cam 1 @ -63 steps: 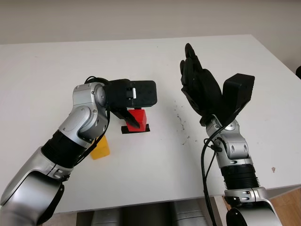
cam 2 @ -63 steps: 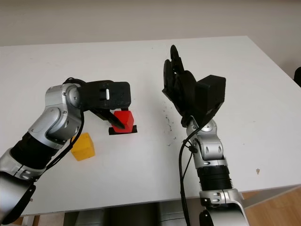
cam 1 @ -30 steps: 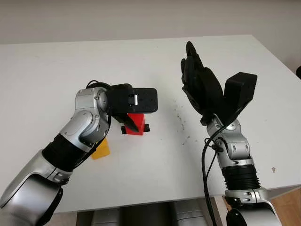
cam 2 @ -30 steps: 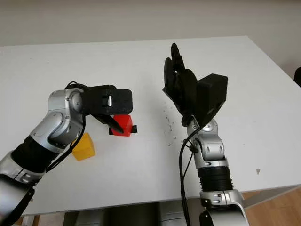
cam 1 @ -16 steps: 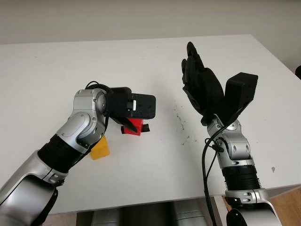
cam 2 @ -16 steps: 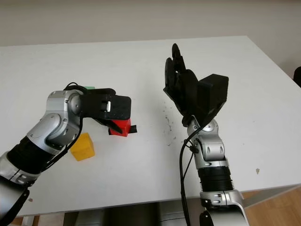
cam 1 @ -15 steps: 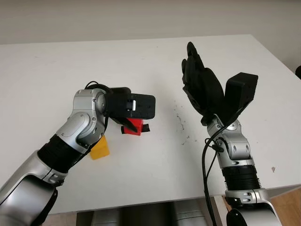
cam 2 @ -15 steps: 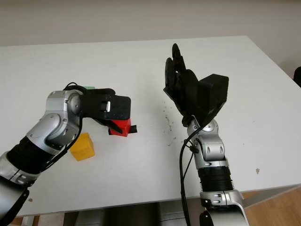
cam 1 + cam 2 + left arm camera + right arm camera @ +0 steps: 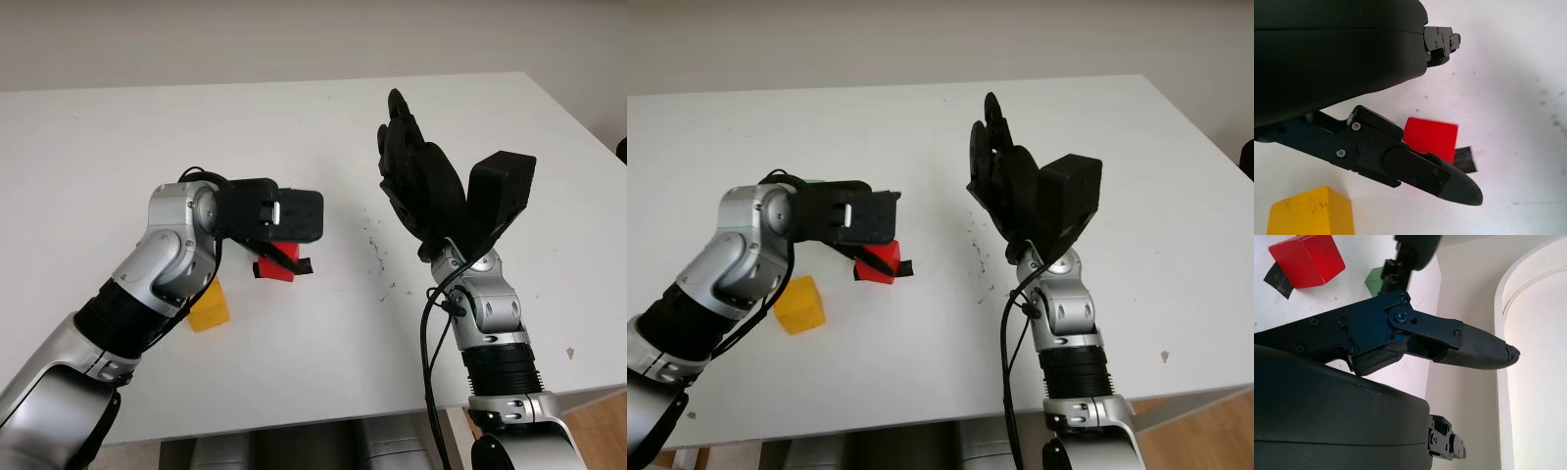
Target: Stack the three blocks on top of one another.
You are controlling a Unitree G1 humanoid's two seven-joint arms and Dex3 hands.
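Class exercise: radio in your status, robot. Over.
Left hand open over red block. Right hand open, raised. Yellow block apart; green block behind the left arm.

Our arms are built of rounded silver-grey shells joined by ribbed black sections near the elbows and wrists. A thin black cable loops along each forearm, running loose beside the right arm's silver joints. The left hand [image 9: 279, 223] is a boxy matte black shell with a small white marking on its top face. The right hand [image 9: 419, 186] is black too, with a squarish black camera block mounted beside its palm. Up close, the fingers [image 9: 1415, 168] are made of dark blue-black links held by small round screws, ending in rounded black tips; one fingertip [image 9: 1481, 351] carries a textured pad.
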